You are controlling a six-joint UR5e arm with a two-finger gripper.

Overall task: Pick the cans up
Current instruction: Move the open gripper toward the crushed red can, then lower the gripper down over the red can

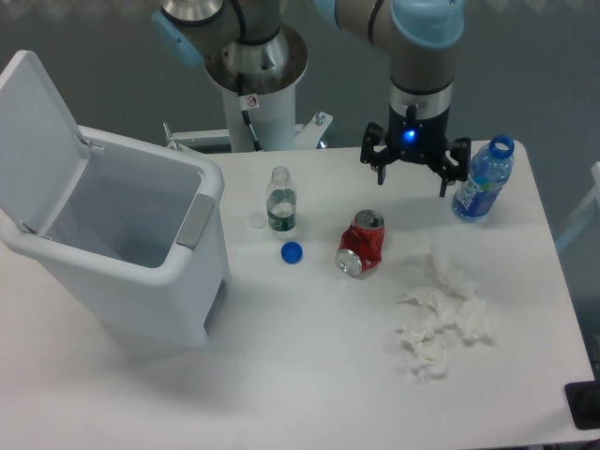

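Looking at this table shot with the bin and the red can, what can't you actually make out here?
- Bin floor: hidden by its front wall in the fixed camera view.
- Small bottle label text: too small to read.
- Red can underside: faces the table.
- Dark object at the lower right: cut off by the frame edge.

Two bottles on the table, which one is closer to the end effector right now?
The blue bottle at the table's far right edge, just right of the open end effector. The small clear bottle with the green label stands well to the left.
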